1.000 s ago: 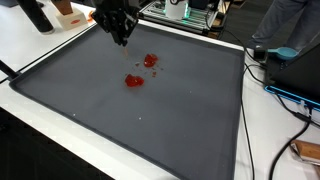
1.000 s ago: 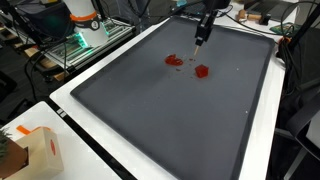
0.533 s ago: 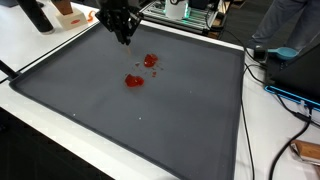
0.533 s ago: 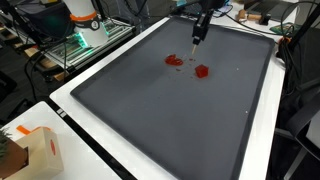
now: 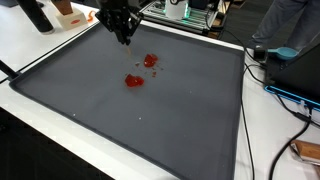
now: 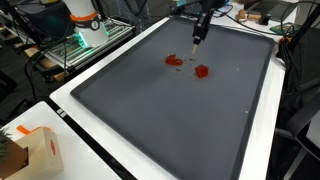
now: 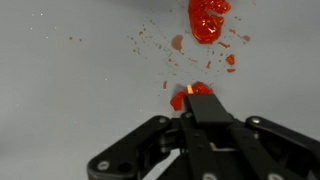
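Arm (image 5: 112, 10) hung steeply down at upper left of an exterior view, gripper (image 5: 126, 40) raised above mat (image 5: 180, 120). Fingers together in wrist view, gripping a thin orange-tipped stick. Red blob (image 5: 150, 61) on mat just lower right of tip, second blob (image 5: 133, 81) below it.

A single black robot arm (image 5: 112, 14) reaches down from above, its wrist held close to vertical in both exterior views. The gripper (image 5: 125, 39) points straight down. In the wrist view its two dark fingers (image 7: 205, 115) are closed on a thin orange-tipped stick.
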Tool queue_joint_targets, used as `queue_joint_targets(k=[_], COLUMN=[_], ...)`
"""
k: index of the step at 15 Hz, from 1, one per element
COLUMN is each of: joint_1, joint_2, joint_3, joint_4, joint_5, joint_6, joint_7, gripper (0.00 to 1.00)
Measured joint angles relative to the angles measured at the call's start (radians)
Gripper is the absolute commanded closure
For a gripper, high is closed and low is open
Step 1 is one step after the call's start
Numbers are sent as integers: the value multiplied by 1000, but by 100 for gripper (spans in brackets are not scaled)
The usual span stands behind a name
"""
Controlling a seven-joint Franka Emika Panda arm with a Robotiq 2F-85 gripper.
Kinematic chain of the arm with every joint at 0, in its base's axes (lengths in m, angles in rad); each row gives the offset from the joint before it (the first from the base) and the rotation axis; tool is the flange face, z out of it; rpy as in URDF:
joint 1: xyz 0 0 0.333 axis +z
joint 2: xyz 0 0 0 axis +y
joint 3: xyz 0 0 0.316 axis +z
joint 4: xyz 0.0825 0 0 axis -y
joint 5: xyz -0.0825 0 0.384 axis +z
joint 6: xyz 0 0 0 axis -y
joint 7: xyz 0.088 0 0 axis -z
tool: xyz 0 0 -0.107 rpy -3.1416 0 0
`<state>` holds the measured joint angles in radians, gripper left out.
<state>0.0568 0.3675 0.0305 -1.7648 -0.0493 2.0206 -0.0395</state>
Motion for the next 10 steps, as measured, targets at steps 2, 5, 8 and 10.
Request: queue_joint_targets(k=[2,5,8,10], joint_1=[0,0,-1,-4], joint_2=[0,1,7,13], joint_3=[0,6,19,27], joint_4=[0,3,1,-4], joint_5=[0,2,15,37], joint_6=[0,13,56,82], joint_7=[0,-30,-98,-155], gripper=[97,97,97,97])
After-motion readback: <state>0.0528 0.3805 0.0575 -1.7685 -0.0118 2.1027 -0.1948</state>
